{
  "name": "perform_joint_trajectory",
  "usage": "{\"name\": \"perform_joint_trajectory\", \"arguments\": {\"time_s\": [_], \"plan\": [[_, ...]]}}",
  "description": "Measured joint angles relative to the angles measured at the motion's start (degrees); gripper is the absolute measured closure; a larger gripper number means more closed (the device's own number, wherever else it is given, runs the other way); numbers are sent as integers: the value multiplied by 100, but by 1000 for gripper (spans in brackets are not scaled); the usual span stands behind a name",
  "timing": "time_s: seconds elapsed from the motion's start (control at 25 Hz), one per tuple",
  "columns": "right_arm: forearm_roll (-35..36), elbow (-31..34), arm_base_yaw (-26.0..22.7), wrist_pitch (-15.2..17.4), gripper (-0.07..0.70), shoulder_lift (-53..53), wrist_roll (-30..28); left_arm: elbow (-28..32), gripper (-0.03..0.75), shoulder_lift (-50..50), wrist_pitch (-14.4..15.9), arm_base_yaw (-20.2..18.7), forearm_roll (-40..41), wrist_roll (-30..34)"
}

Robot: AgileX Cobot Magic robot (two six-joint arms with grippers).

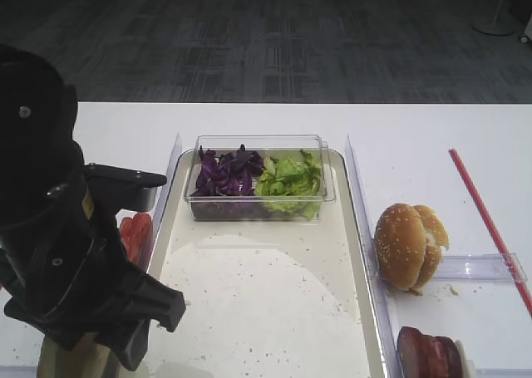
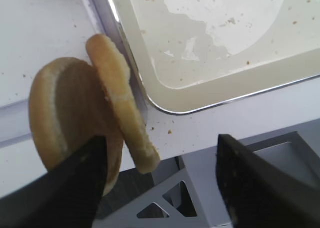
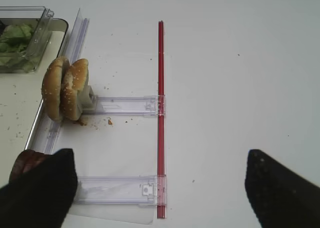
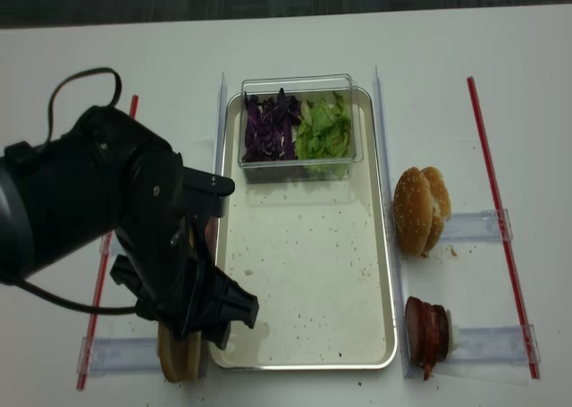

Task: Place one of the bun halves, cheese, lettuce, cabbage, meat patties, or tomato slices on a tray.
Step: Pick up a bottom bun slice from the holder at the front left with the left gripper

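- The tray (image 4: 304, 273) is lying in the middle of the white tabletop (image 4: 447, 58); it is a rectangular pale metal pan with a raised rounded rim, and crumbs are speckling its floor.
- A clear plastic tub (image 4: 299, 125) is sitting at the tray's far end, holding a heap of dark purple shredded cabbage (image 4: 268, 125) on the left and crinkled light green lettuce (image 4: 326, 130) on the right.
- Two plain bun halves (image 2: 95, 112), smooth, tan and seedless with pale cut faces, are standing on edge just outside the tray's near-left corner, leaning against each other.
- The left gripper (image 2: 160, 173) is hanging over those bun halves with its dark fingers (image 2: 65, 188) partly open, one beside the outer bun half, nothing pinched between them.
- Two sesame-seeded bun halves (image 4: 416, 208) are standing on edge off the tray's right rim.
- Dark reddish-brown meat patties (image 4: 427, 331) are standing on edge near the tabletop's front right; their count is unclear.
- Glossy red tomato slices (image 1: 135, 233) are showing left of the tray, partly hidden by the left arm (image 4: 98, 201).
- The right gripper (image 3: 160, 188) is hovering over bare tabletop beside a red strip (image 3: 160, 112), its fingers wide apart and holding nothing.
- Dark grey carpet (image 1: 266, 37) is lying beyond the tabletop's far edge.
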Motion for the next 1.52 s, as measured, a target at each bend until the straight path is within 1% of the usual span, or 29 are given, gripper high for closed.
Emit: {"name": "perform_joint_trajectory", "arguments": {"time_s": [0.28, 0.48, 0.68, 0.84, 1.0, 1.32, 1.52], "plan": [[0, 0, 0, 0, -60, 0, 0, 0, 294, 14, -221, 0, 5, -3], [0, 0, 0, 0, -60, 0, 10, 0, 315, 194, -233, 0, 26, -3], [0, 0, 0, 0, -60, 0, 10, 0, 318, 324, -256, 64, 109, -3], [0, 0, 0, 0, -60, 0, 10, 0, 342, 403, -269, 97, 113, -3], [0, 0, 0, 0, -60, 0, 10, 0, 361, 408, -355, 97, 113, -3], [0, 0, 0, 0, -60, 0, 10, 0, 370, 671, -393, 97, 122, -3], [0, 0, 0, 0, -60, 0, 10, 0, 412, 681, -383, 97, 149, -3]]}}
